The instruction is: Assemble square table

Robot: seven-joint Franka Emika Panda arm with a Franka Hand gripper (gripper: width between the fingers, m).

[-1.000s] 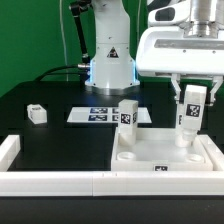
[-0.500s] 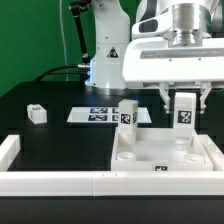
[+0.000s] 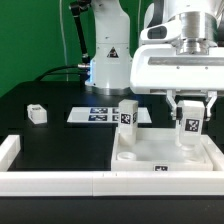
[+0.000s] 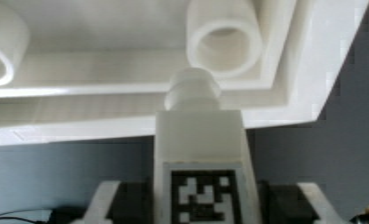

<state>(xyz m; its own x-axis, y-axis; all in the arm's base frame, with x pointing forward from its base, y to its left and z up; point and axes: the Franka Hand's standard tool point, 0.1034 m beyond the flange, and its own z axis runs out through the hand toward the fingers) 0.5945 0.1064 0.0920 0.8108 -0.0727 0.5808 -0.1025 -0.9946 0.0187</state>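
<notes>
Clamping with both fingers [image 4: 106, 203] onto the two sides of a held leg [image 3: 190, 128], neither spread free nor pinched fully together. Holding that leg upright under the gripper [image 3: 190, 108], tag facing the exterior camera.

Scanning the exterior view from its left: meeting first the low white border wall [image 3: 8, 150], bounding the table's side and near edge. Passing next a loose leg [image 3: 37, 114], lying alone on the black table [image 3: 60, 140], well apart from everything else. Coming then to the marker board [image 3: 98, 115], lying flat near the arm's base [image 3: 110, 65]. Reaching after that a standing leg [image 3: 127, 118], upright at the far corner of the square top [image 3: 160, 152] on the exterior view's left. Noting the top itself lying flat, rim up, just behind the near border wall, toward the exterior view's right. Arriving last at the held leg, hanging over the top's near corner on the exterior view's right, lower end down at rim level; being unable to tell whether touching the top or hovering just above.

Looking through the wrist view: seeing the held leg [image 4: 202, 120] pointing away from the camera, tag toward the lens, rounded end just beside the top's raised rim [image 4: 287, 90], and a round corner socket [image 4: 225, 40] just beyond. Not managing to tell whether that end is entering the socket.
</notes>
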